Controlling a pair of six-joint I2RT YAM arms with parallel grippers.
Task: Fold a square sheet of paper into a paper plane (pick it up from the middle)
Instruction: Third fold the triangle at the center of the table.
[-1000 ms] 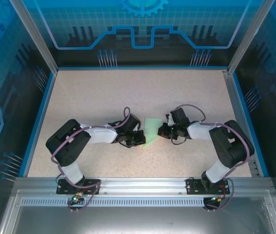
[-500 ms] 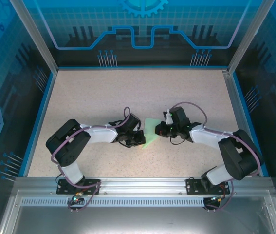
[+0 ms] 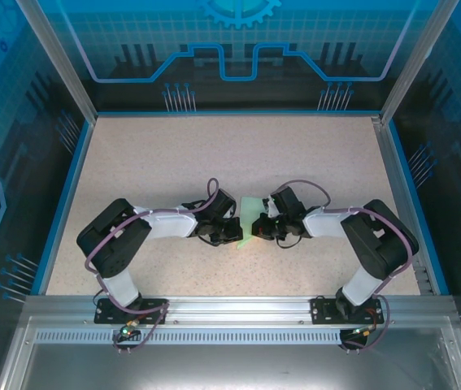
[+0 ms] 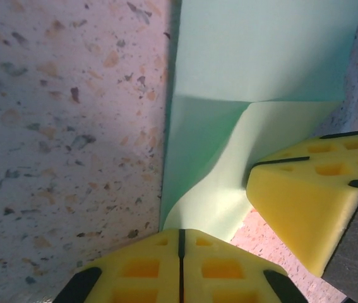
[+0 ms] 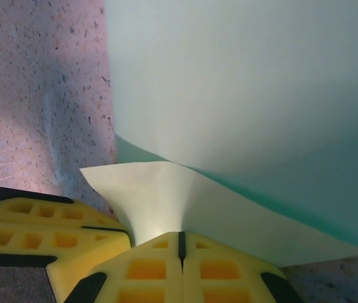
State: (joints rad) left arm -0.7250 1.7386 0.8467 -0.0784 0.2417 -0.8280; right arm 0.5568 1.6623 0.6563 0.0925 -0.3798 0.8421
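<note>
Paper (image 3: 248, 216) sits half-folded at the middle of the surface (image 3: 173, 154). The left gripper (image 4: 180, 237) and the right gripper (image 5: 180, 238) each pinch an edge. A fold seems in hand; next, the flap needs flat creasing.

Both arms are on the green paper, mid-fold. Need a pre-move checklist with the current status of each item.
1. Left gripper shut on an edge of the thin pale mint-green sheet of paper: ok.
2. Right gripper shut on a lifted flap of the sheet: ok.
3. Clearance between the two grippers: very tight in the top view, so contact cannot tell.
4. Sheet lying flat on the speckled beige tabletop: not ok, it bows up between the two grips.
5. Fold edges lined up: cannot tell, the fingers cover the meeting point.
</note>
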